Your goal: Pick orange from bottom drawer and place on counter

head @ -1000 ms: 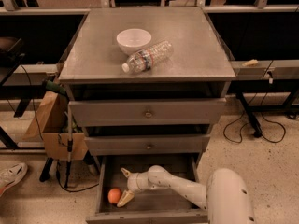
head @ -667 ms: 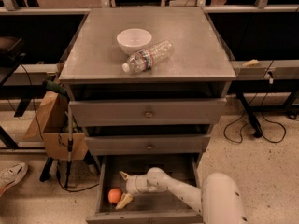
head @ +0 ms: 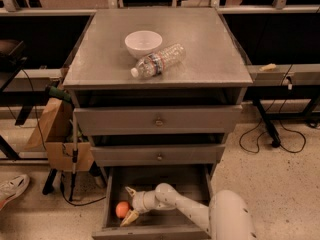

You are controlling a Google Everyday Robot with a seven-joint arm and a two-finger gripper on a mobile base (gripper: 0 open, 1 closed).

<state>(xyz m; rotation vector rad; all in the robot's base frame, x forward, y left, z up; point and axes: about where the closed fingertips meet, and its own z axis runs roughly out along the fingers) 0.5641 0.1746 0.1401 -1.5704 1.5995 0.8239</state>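
I have the claw (head: 126, 206) down inside the open bottom drawer (head: 150, 182), at its left front corner, on the end of the white arm (head: 185, 210) that reaches in from the lower right. The claw stands wide, one finger up toward the back of the drawer and the other down toward its front edge. The orange (head: 122, 210) sits on the drawer floor right in that gap, just past the wrist to the left. It lies closer to the lower finger, and I cannot tell whether that finger touches it. The upper finger is clear of it. Nothing is gripped. Directly above the claw the middle drawer (head: 159, 156) and the top drawer (head: 158, 120) are pushed in, each with a small round knob. Well above them is the table (head: 200, 59), the grey top of the cabinet. It carries a white bowl (head: 143, 43) and, just right of and touching it, a clear plastic bottle (head: 159, 60) lying on its side. Far to the left of the claw a shoe (head: 12, 189) lies on the speckled floor.
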